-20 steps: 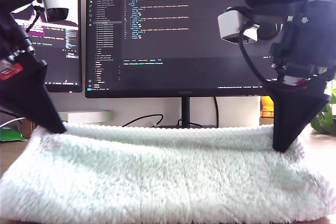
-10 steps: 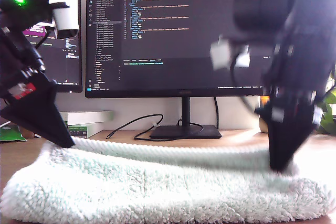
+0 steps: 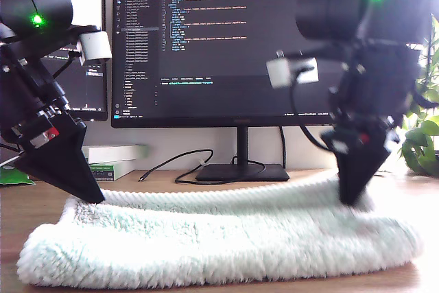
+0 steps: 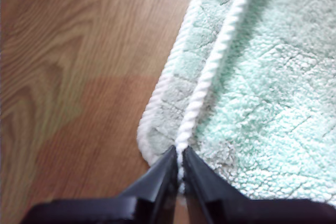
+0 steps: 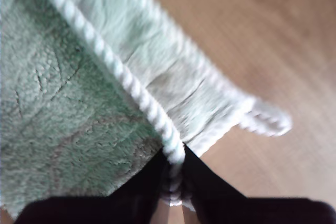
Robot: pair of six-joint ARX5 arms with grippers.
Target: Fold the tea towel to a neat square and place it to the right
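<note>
Exterior view shows the towel (image 3: 219, 241) lying across the table (image 3: 206, 178) in front of the monitor (image 3: 226, 46), doubled over once into a long low band; its ribbed hem (image 3: 226, 202) runs along the far top edge, sagging a little between two held corners. An arm (image 3: 48, 135) stands at about 9 o'clock from the towel's middle and another (image 3: 360, 101) at about 2 o'clock, the latter blurred; which is first and which second, I cannot tell from the wrist views. First wrist view has my first gripper (image 4: 178, 169) pinched shut on the hem at a corner, a lower layer of towel showing just beyond it at 12 o'clock; second wrist view has my second gripper (image 5: 173, 169) likewise clamped on the hem, with a lower corner poking out past it. I judge the first fold nearly laid but not released; the layers do not yet match at the corners; at least one more fold to a square, and the placing aside, are left.
</note>
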